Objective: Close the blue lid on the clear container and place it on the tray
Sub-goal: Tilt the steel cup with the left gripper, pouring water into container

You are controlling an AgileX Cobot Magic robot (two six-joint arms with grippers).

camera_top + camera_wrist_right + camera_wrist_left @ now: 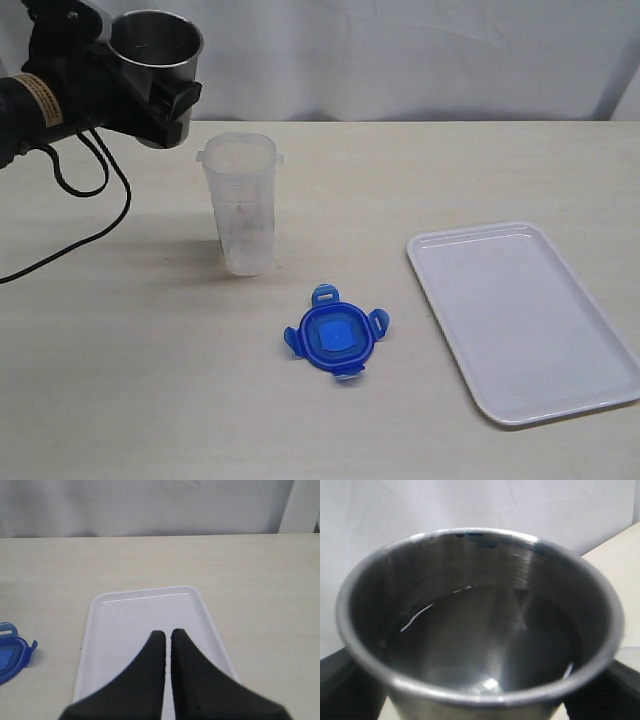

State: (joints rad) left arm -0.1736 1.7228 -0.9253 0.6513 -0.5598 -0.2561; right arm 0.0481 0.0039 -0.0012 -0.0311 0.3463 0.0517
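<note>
Exterior: we find the left gripper (162,104) clasping a steel cup (155,45) above the table's (120,380) far-left corner. The clear container (243,205) stands upright and uncapped left of centre, the blue lid (336,335) lies flat nearer the front edge, and the tray (520,320) sits by the right edge.
Left wrist: cup only.
Right wrist: the right gripper (167,637) is pinched together, empty, over the tray.
We judge the container light and tippy — grasp it mid-body.

blue lid (335,338), white tray (520,320), silvery steel cup (156,42).
</note>
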